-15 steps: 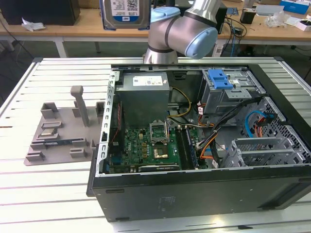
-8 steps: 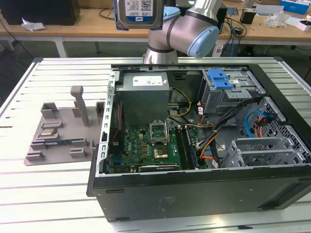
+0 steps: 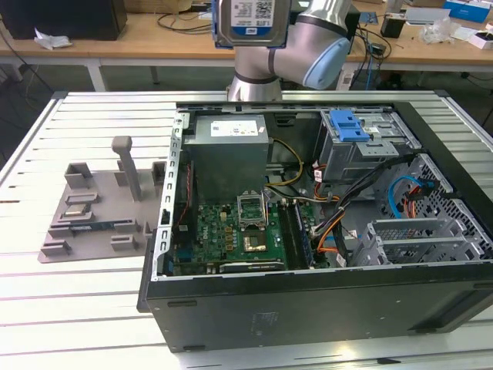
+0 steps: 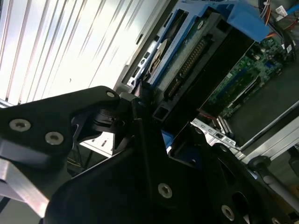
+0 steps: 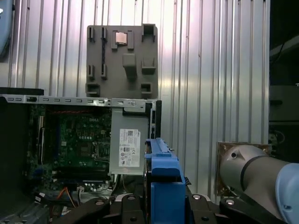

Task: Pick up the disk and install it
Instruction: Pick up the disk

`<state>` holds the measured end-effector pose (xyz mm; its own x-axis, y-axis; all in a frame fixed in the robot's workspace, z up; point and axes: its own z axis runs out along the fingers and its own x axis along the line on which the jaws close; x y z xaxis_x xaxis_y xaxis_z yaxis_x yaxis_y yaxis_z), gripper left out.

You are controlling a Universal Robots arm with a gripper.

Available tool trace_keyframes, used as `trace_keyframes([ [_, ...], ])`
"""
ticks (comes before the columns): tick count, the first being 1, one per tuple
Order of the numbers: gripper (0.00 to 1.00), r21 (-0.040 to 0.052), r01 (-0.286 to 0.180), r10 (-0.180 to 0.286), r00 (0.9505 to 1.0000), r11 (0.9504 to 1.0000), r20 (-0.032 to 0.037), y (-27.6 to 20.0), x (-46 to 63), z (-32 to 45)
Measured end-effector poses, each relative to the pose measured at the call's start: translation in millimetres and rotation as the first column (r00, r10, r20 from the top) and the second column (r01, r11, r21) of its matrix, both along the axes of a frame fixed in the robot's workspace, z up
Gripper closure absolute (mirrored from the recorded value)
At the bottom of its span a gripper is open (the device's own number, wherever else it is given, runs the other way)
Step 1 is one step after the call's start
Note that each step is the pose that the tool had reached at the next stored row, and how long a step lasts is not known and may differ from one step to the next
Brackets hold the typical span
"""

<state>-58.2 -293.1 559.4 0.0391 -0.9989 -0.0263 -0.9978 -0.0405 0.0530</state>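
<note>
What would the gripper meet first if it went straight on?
Pointing down with the disk in its grip, the gripper would probably meet the power-supply box or the case wall beside it; depth is unclear.

Item 1: disk (image 3: 252, 14), top centre of the exterior view. It is carrying a white-and-blue label with barcodes, and the lettering is showing too small to read.

Item 2: power-supply box (image 3: 231, 166), upper middle of the exterior view. A white sticker (image 3: 235, 128) is lying on its upper face, and the dark lines of print are not resolving into words. In the first wrist view the same sticker (image 5: 127, 147) is facing the camera, its print again unreadable.

Item 3: drive cage (image 3: 362, 154), upper right of the exterior view. A small white label (image 3: 375, 123) is sitting just beside the blue clip (image 3: 346, 126), illegible.

No word or number is reading clearly anywhere except "DELL" on the green motherboard.
</note>
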Motion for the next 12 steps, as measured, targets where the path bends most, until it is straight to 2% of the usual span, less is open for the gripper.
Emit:
trace_keyframes([
  [5, 0.63, 0.0000, 0.000, 0.000, 1.0000, 1.0000, -0.0005, 0.0, 23.5, -0.9],
  [12, 0.63, -0.0001, 0.000, 0.000, 1.0000, 1.0000, -0.0013, 0.0, 50.8, -1.9],
])
